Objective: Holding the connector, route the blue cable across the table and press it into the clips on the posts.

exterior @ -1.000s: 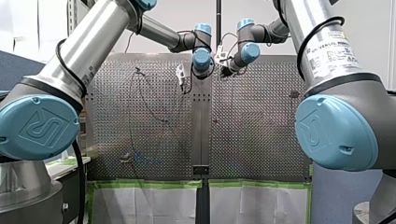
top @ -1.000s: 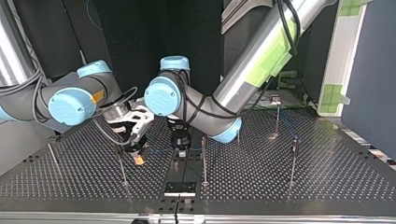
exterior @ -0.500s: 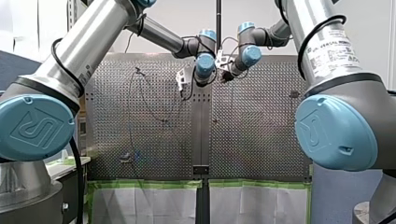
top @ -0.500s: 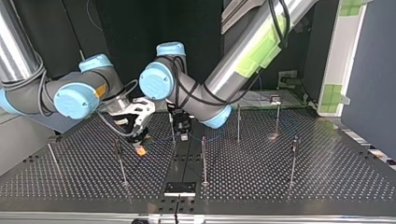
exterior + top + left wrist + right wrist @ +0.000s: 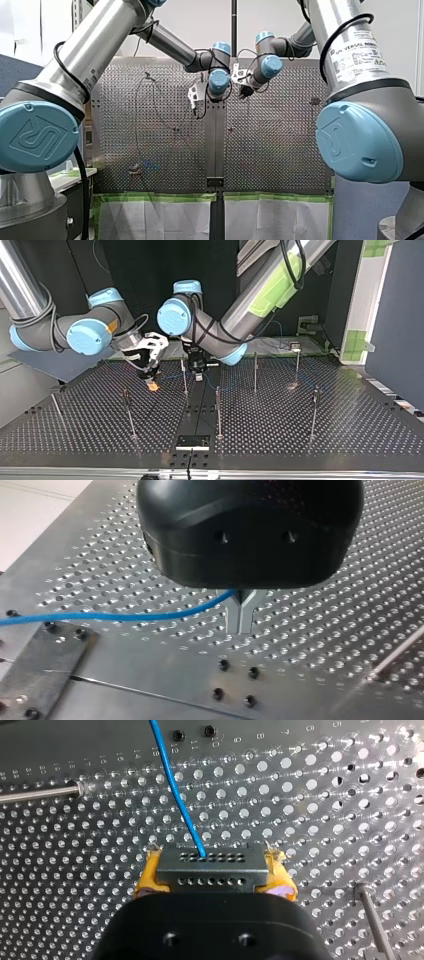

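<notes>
Blue cable shows in the top view as a thin line between the two grippers, low over the perforated table, at about nine o'clock from the view's middle. My right gripper, on the arm at the view's left, points down with its orange-yellow pads close to the table. My left gripper, on the arm at the view's right, hangs near it at its three o'clock. Thin upright posts stand around: one appears between the two grippers, one at six o'clock from my left gripper, and others well apart toward three and nine o'clock. A small black plate lies at the table's near edge, at six o'clock. In the front view both wrists meet at twelve o'clock over the table, with my left gripper at nine o'clock of my right gripper, near but apart; how their fingers stand I cannot tell there. In the left wrist view the two metal fingers of my left gripper are pressed together with only a narrow slit. The blue cable goes in between them near their roots and leaves sideways, toward their nine o'clock, above the table. In the right wrist view my right gripper clamps the grey connector between its yellow pads. The blue cable leaves the connector's front face, ahead of the gripper, toward eleven o'clock. One post shows at the gripper's ten o'clock, another post beside it at three o'clock.
</notes>
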You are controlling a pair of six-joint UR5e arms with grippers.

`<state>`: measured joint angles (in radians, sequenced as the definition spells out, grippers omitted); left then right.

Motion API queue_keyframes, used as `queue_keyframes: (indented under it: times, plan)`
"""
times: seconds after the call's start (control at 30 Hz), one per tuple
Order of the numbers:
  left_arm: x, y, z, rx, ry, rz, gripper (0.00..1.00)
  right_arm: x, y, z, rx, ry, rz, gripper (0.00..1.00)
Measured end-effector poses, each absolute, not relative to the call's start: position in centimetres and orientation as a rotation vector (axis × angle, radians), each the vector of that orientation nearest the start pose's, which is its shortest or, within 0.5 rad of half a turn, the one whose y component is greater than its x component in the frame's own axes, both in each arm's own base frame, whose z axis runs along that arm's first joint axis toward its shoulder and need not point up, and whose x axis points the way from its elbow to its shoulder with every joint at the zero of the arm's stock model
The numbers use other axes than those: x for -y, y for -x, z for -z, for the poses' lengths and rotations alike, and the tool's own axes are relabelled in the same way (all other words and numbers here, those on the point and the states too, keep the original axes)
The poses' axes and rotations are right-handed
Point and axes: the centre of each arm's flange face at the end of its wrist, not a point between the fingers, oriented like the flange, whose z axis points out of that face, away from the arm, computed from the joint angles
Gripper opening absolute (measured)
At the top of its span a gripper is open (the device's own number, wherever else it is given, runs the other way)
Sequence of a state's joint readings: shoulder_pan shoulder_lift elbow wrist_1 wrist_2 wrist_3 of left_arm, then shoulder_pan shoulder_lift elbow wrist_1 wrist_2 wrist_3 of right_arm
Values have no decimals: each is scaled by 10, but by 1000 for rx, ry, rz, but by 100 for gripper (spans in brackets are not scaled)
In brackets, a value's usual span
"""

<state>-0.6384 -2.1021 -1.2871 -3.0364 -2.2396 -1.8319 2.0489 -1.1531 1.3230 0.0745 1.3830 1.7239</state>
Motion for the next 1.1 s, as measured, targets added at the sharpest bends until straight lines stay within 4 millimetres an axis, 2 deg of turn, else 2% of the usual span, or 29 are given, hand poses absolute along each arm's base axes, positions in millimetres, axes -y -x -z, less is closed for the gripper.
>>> queue_keyframes:
  times: [0.17, 0.3, 0.83, 1.1]
  plan:
    - [450, -481, -306, -1678, 159, 112, 0, 480, -420, -370, -1502, 2403, 2167, 0]
    - [449, -479, -294, -1683, 140, 127, 0, 472, -421, -364, -1511, 2368, 2181, 0]
    - [436, -470, -243, -1692, 100, 167, 0, 465, -408, -313, -1608, 2378, 2190, 0]
    - [432, -459, -208, -1710, 75, 248, 0, 459, -400, -287, -1609, 2405, 2191, 0]
